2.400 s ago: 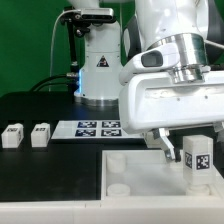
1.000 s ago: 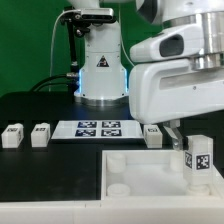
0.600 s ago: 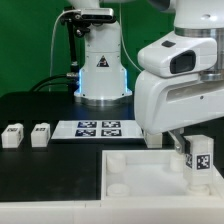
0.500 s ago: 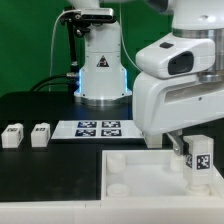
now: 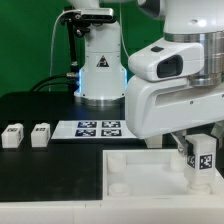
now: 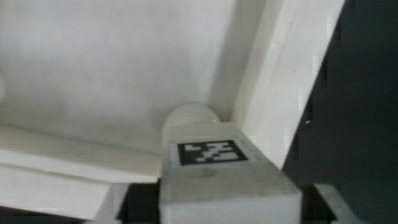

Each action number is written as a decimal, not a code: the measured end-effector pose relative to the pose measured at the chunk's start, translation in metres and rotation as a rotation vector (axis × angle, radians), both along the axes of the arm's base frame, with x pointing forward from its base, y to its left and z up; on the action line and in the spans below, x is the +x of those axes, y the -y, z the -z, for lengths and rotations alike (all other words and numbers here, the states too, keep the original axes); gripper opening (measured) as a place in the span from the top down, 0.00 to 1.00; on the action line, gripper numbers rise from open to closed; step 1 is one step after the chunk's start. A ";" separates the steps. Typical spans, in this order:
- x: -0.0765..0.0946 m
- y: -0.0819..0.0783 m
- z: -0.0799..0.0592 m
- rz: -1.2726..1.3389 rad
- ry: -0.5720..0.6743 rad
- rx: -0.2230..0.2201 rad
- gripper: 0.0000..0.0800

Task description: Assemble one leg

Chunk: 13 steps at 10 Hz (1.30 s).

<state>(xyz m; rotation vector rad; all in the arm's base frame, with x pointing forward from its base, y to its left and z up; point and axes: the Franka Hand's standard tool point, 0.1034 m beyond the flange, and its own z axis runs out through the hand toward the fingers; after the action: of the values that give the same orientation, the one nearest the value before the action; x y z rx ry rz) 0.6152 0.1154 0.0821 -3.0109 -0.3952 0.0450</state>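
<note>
A leg [image 5: 202, 160], a small white block with a black-and-white tag, stands upright in the corner socket of the large white tray-like piece [image 5: 135, 172], at the exterior view's right. My gripper [image 5: 200, 150] hangs over it with a finger on each side. In the wrist view the leg [image 6: 217, 160] fills the space between the fingers [image 6: 338, 205]. Dark finger pads press on both sides, so my gripper [image 6: 217, 208] is closed on the leg and grips it. Two more legs [image 5: 12, 136] [image 5: 40, 134] lie on the black table at the exterior view's left.
The marker board [image 5: 98, 128] lies behind the tray-like piece. The arm's white base [image 5: 100, 70] stands at the back. My large white hand housing [image 5: 175, 100] hides the table behind the tray's right part.
My hand rose and swung toward the exterior view's right, then came back down and left over the leg. The leg has stayed upright in its socket.
</note>
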 end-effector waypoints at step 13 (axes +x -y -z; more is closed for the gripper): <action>0.006 -0.007 0.006 1.515 -0.248 0.009 0.63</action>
<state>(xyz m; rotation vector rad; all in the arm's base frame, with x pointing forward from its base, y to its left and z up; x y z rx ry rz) 0.6207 0.1221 0.0759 -2.4118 1.7809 0.2571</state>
